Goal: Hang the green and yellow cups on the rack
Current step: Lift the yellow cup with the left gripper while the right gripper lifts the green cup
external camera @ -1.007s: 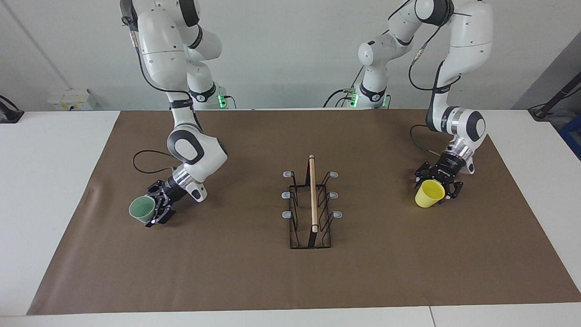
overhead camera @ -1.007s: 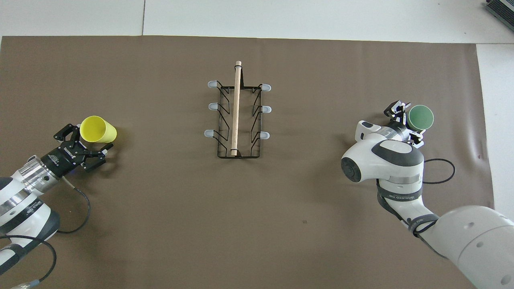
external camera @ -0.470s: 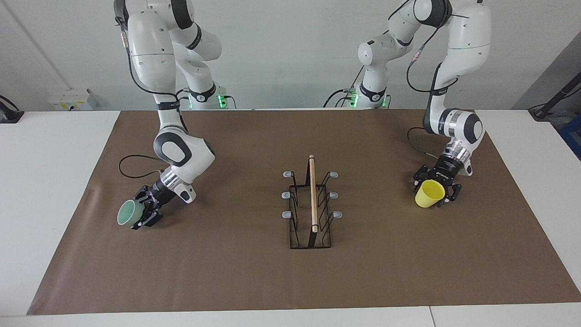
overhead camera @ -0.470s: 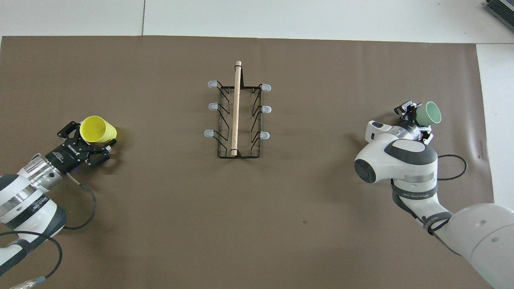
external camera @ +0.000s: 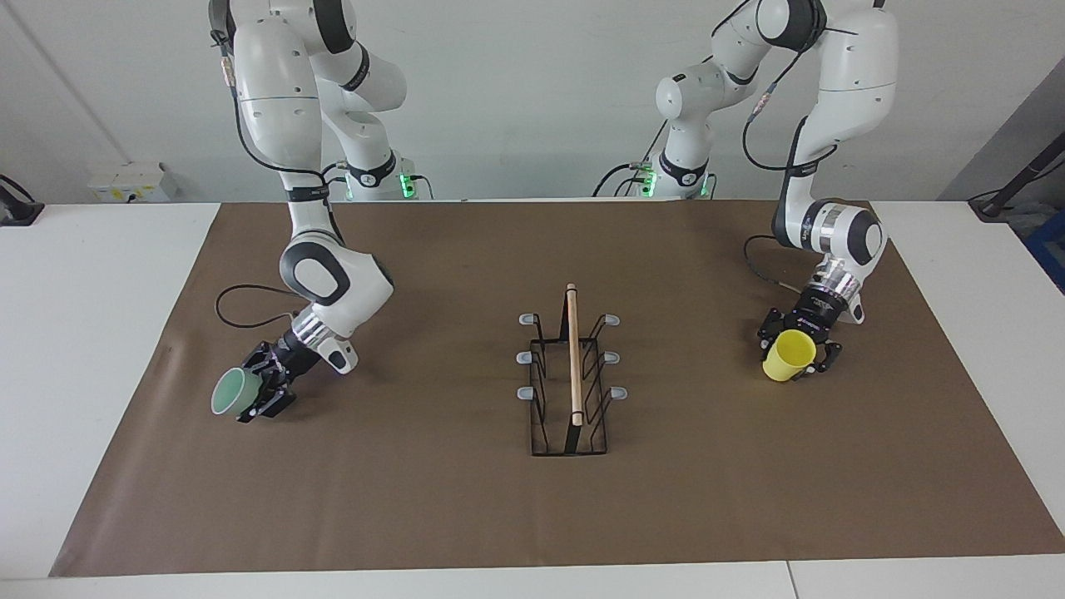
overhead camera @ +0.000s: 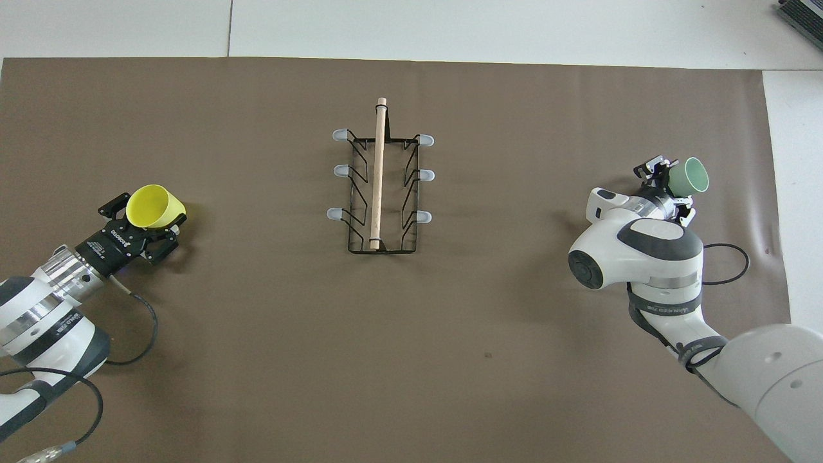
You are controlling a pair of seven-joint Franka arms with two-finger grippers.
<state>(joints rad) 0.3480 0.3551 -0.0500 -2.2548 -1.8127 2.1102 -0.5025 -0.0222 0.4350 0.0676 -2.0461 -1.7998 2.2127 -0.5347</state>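
With the left gripper (external camera: 796,353) pinching the bright yellow tapered plastic cup (external camera: 788,355) and the right gripper (external camera: 260,392) clamped on the pale mint-green cup (external camera: 230,391), each near its own table end, lift both clear before swinging toward the black wire rack (external camera: 569,378) midway between them.

Yellow cup (external camera: 788,354), mint-green cup (external camera: 227,392), black wire rack (external camera: 569,389)

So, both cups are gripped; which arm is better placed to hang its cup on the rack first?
Probably left: the left end effector holds the yellow cup closer to the rack than the right end effector holds the green cup. All pegs are free.
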